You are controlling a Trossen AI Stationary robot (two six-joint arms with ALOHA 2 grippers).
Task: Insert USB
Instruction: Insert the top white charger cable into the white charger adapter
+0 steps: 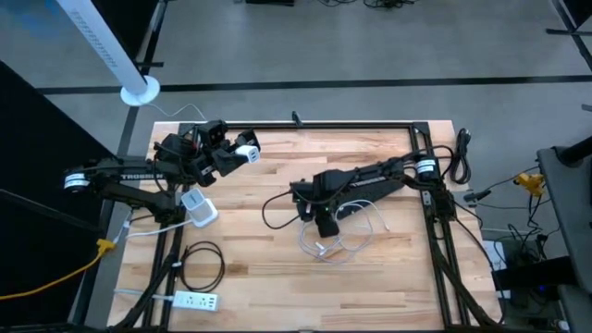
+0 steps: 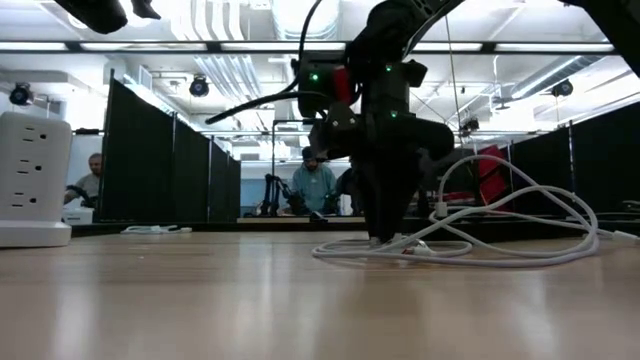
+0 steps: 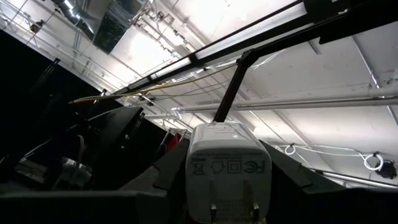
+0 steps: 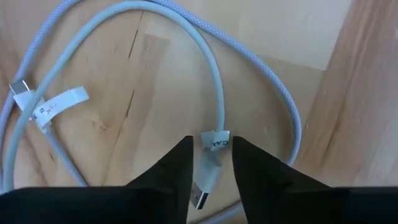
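Observation:
A white charger block (image 3: 227, 168) is held up in the air over the table's far left by my left gripper (image 1: 242, 154), which is shut on it. A white USB cable (image 1: 344, 237) lies in loose loops on the wooden table at centre. Its flat USB plug (image 4: 205, 183) carries a small label (image 4: 215, 141). My right gripper (image 4: 211, 180) points steeply down at the table and is closing on that plug. The cable's other end (image 4: 20, 89), also labelled, lies free on the wood. My left gripper pinches the charger block by its two opposite sides (image 3: 194, 180) between its two fingers. The block is lifted clear of the table and tilted upward, with its metal prongs (image 3: 233, 210) facing back toward the wrist. My right gripper has the USB plug's white grip part (image 4: 210, 167), just behind the label, between its two fingers. The fingers come from above, pointing steeply down, one on each side of the plug. The plug is down at the table top, and its cable trails off slack.
A white multi-socket block (image 1: 199, 208) stands at the table's left. A flat white power strip (image 1: 196, 300) and a coiled black cord (image 1: 203, 264) lie at the near left. A black cable (image 1: 276, 208) loops beside my right arm. Bare wood lies near centre and right.

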